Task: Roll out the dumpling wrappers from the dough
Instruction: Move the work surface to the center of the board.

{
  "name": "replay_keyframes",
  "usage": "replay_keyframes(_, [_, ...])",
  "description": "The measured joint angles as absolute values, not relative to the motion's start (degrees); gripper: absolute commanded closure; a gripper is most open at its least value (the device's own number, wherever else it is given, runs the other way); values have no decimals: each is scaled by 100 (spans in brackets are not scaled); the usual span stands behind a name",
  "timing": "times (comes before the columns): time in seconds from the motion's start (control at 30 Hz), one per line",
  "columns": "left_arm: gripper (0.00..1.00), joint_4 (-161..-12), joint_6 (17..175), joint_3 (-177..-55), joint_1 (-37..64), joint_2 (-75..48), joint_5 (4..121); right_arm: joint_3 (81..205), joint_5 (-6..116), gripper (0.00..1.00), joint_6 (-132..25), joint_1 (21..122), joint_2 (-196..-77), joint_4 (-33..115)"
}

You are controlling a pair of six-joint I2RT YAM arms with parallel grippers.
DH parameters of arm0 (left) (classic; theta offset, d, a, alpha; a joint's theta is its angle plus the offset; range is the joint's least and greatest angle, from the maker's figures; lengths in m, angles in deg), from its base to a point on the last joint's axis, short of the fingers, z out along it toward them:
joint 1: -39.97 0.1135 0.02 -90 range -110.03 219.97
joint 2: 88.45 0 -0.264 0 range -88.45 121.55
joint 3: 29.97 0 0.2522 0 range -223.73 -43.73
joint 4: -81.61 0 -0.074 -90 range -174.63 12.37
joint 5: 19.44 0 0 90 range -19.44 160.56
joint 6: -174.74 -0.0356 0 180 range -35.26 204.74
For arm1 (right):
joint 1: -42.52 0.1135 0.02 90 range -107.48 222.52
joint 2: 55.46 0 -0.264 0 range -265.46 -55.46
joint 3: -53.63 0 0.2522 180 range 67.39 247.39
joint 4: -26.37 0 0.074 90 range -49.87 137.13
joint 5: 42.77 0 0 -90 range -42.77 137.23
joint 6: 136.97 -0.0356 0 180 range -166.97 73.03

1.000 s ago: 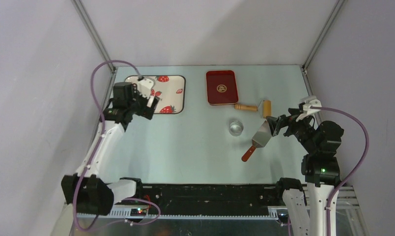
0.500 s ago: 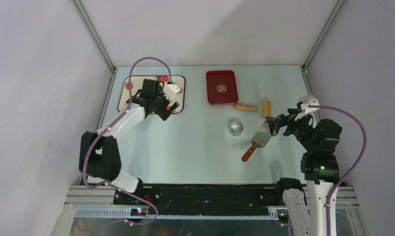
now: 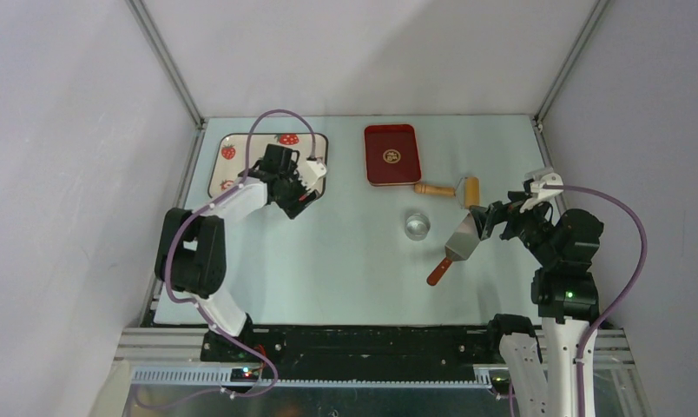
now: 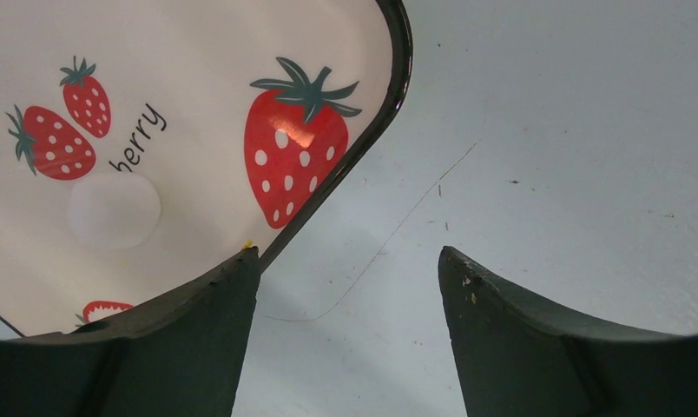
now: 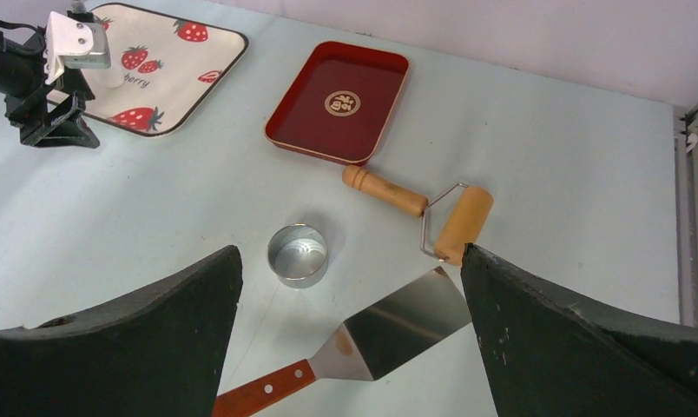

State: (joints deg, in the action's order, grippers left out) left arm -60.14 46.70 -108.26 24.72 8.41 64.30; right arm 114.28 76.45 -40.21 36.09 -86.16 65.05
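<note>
The left gripper [image 4: 345,261] is hovering over a rounded corner of the strawberry tray [image 4: 198,52]. Its jaws are standing apart with only bare desk [image 4: 545,130] between them. The dough [image 4: 115,209], a pale round piece that is possibly already flattened, is lying on the tray just left of the left finger, untouched. The right gripper [image 5: 350,256] is hanging wide open and empty. A spatula [image 5: 389,334] is lying below it, with a steel ring [image 5: 298,254], a wooden roller [image 5: 415,208] and a red tray [image 5: 339,102] ahead of it.
</note>
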Motion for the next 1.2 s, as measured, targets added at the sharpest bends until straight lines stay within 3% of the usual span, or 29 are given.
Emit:
replay_keyframes(0.33, [22,-6014,4515,-10824,2470,1130,6270,11330,7817,0,-3911,3714,-8952,6505])
replay_keyframes(0.57, [44,-6003,4401,-10970,2470,1444,6321,11313,7819,0,-3874,3720,-9003,6505])
replay_keyframes(0.73, [53,-5684,4159,-11377,2463,1711,6338,11310,7822,0,-3872,3716,-8994,6495])
replay_keyframes(1.2, [55,-4305,3643,-12435,2455,2413,6113,11282,7822,0,-3870,3707,-8996,6484])
